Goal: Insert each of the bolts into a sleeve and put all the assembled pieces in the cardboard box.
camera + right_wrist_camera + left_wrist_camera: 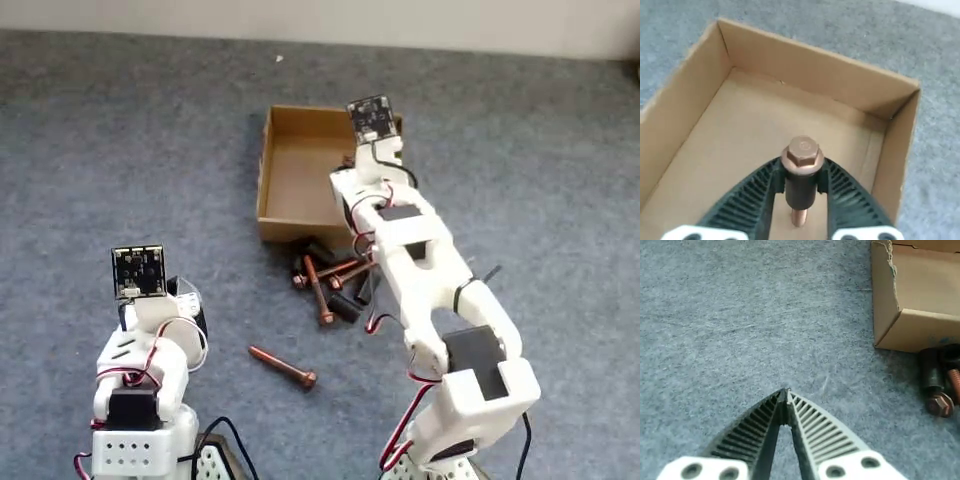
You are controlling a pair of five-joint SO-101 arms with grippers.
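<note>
Clenched on an assembled piece, the right claw hangs over the open cardboard box — copper hex head up, black sleeve pinched between the ribbed fingers, the shank poking out below. The step in hand looks like the drop-off of this piece. The next move probably calls for little more than a short descent and a release, kept well inside the walls so the piece lands on the box floor rather than tipping over an edge.

That grip is plain from the right wrist; from the high view the arm's own body and camera board cover it. What the high view adds is the work left: a heap of loose bolts and sleeves on the grey table just beside the box's near wall, and a lone bolt lying apart, nearer the left arm.

From the left wrist, the left claw is pressed shut on nothing, tips meeting low over the table — the box corner and one dark sleeve of the heap sit off to its side.
</note>
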